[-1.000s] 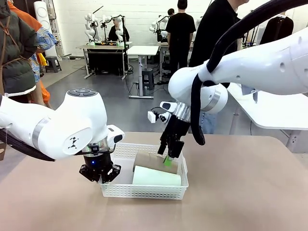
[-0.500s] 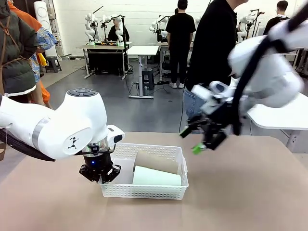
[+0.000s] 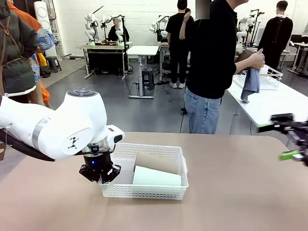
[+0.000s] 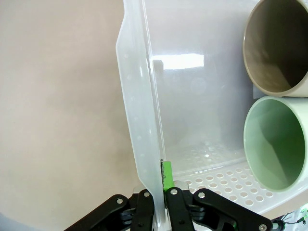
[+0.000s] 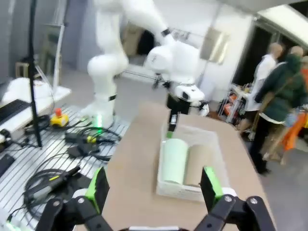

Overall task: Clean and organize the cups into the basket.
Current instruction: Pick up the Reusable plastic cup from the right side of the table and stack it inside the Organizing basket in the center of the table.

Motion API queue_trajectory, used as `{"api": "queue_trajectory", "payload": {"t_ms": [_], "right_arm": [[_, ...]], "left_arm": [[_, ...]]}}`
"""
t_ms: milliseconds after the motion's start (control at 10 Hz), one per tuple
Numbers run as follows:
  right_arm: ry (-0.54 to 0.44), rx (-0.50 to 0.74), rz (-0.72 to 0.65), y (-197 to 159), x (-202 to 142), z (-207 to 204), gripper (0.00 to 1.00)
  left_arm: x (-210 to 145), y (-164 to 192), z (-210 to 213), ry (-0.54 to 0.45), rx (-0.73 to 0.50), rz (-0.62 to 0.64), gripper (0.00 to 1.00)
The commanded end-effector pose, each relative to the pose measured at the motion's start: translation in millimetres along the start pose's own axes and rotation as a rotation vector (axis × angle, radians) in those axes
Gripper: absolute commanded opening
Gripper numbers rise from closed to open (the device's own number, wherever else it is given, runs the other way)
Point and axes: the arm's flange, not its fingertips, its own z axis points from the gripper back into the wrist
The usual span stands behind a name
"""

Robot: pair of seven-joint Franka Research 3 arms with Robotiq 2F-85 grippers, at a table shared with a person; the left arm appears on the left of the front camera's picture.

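**Left hand grips the basket wall, right hand open and empty**

The white basket [image 3: 144, 195] stands on the table [image 3: 240, 192], a little left of the middle. Two cups lie on their sides in the right part of the basket, touching each other. The green cup [image 3: 156, 176] is on the near side and the brown cup [image 3: 154, 162] is just behind it, on the far side. Both openings face left, toward the left hand [image 3: 99, 173].

This hand points down at the left end of the basket. Its fingers are pressed together on the left wall; in the left wrist view the thin wall passes between them.

The right hand [image 3: 288, 137] is near the far right corner of the table, well apart from the basket. Its fingers are spread wide and nothing is between them.

Beyond the far edge of the table a person [image 3: 211, 62] stands with a grey cloth [image 3: 250, 84].
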Motion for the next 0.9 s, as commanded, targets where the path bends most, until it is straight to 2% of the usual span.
{"api": "queue_trajectory", "payload": {"t_ms": [0, 100, 200, 400, 700, 800], "right_arm": [[-0.037, -0.141, -0.009, 8.9, -14.8, 37.2, 1.0], [0.009, -0.193, -0.074, 14.2, -28.5, 54.5, 1.0], [0.101, -0.254, -0.157, 16.8, -43.2, 68.0, 1.0], [0.156, -0.222, -0.258, 16.7, -64.7, 88.6, 1.0], [0.142, -0.221, -0.315, 5.0, -83.6, 94.2, 1.0], [0.084, -0.274, -0.357, -2.6, -83.9, 90.2, 1.0]], "left_arm": [[-1.2, -0.8, -1.0, -0.014, 0.007, -0.008, 0.0], [-1.2, -0.8, -1.0, -0.014, 0.007, -0.008, 0.0], [-1.2, -0.8, -1.0, -0.014, 0.007, -0.008, 0.0], [-1.2, -0.8, -1.0, -0.014, 0.007, -0.008, 0.0], [-1.2, -0.8, -1.0, -0.014, 0.007, -0.008, 0.0], [-1.2, -0.8, -1.0, -0.014, 0.007, -0.008, 0.0]]}}
